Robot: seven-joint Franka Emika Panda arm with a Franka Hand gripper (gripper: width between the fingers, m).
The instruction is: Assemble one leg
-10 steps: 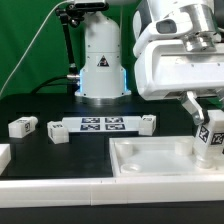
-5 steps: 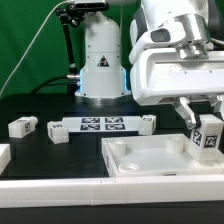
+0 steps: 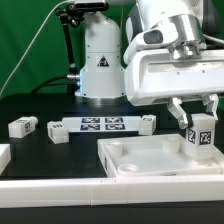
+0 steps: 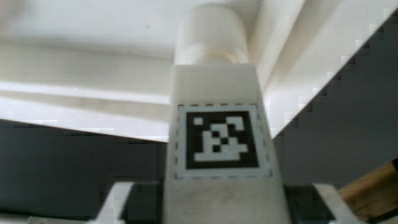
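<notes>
My gripper (image 3: 197, 118) is shut on the leg (image 3: 202, 137), a small white upright block with a black-and-white tag on its face. The leg stands upright with its lower end inside the large white panel (image 3: 140, 158), near the panel's corner at the exterior view's right. In the wrist view the leg (image 4: 217, 130) fills the middle, with a finger (image 4: 121, 203) on each side and my gripper (image 4: 221, 206) around its upper end. The panel's rim (image 4: 89, 85) shows behind it.
The marker board (image 3: 100, 125) lies in front of the robot base (image 3: 102, 60). Small white tagged blocks lie near it: one (image 3: 22, 126) at the far left, one (image 3: 57, 132) beside the board, one (image 3: 148, 123) at its right end. A white part (image 3: 3, 155) shows at the left edge.
My gripper has moved toward the exterior view's left with the leg in it. The white panel has shifted left with it.
</notes>
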